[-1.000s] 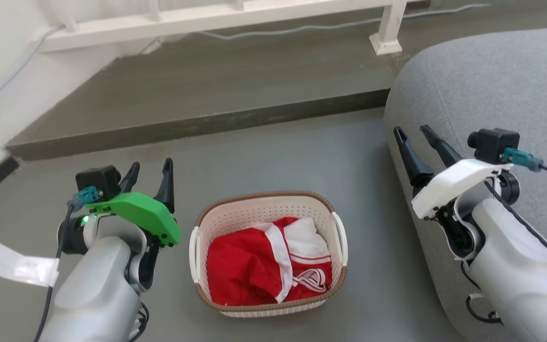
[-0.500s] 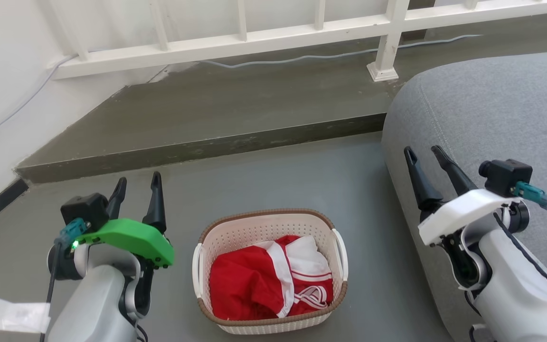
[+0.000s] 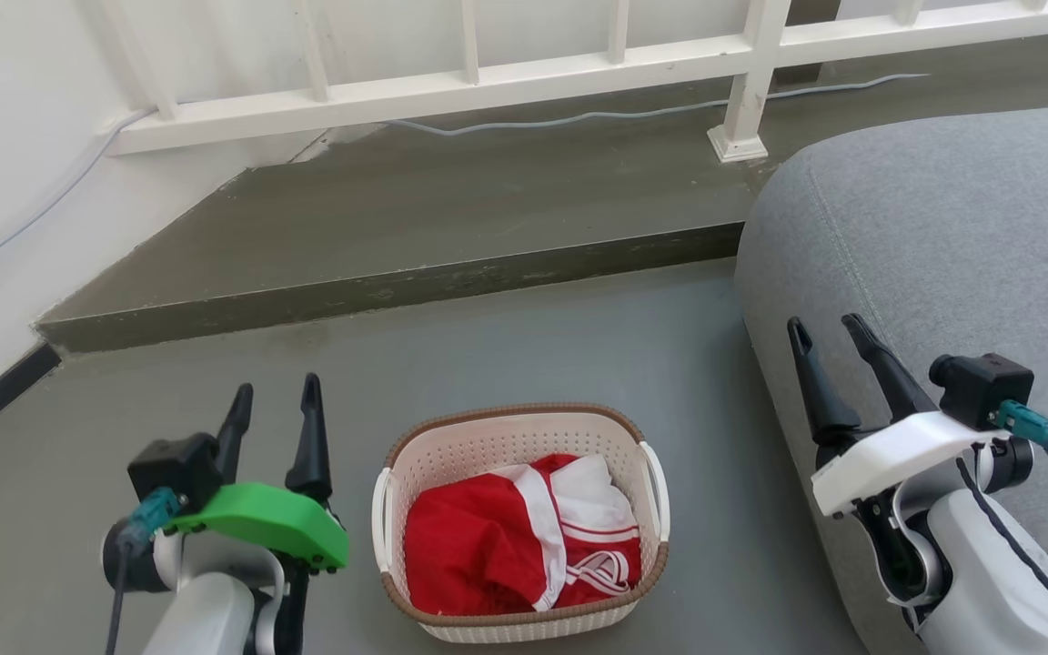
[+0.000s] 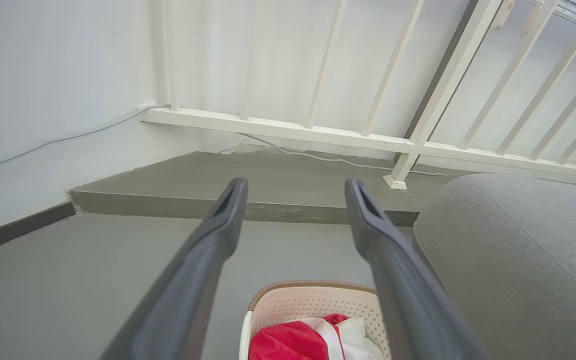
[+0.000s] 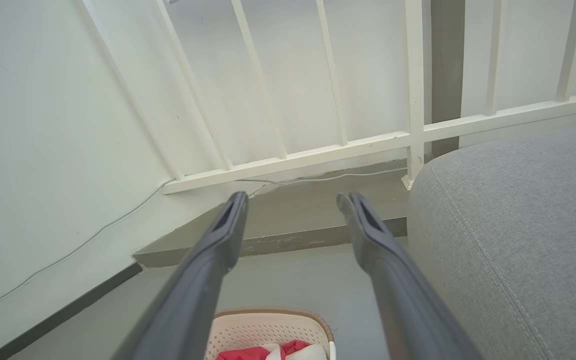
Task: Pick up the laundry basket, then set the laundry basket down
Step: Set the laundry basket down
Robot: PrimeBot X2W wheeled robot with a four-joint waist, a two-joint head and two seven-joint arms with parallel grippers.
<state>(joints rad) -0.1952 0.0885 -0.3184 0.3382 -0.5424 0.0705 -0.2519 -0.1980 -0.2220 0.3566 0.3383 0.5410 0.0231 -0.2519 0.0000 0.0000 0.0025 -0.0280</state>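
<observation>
my left pincer (image 3: pixel 277 387) and right pincer (image 3: pixel 824 323) open and empty, laundry basket (image 3: pixel 488 443) on the floor (image 3: pixel 524 337) between them.
the basket stands upright on the grey floor, short of the raised step (image 3: pixel 397 291), with a red-and-white garment (image 3: pixel 478 546) inside. my left pincer hovers well above and to the left of it, fingers spread, touching nothing. my right pincer, also spread, hangs over the edge of the grey sofa (image 3: pixel 942 227), apart from the basket.

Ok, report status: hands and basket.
Left hand open, empty. Right hand open, empty. Laundry basket on floor between them, red garment inside. Sofa beside right hand.
</observation>
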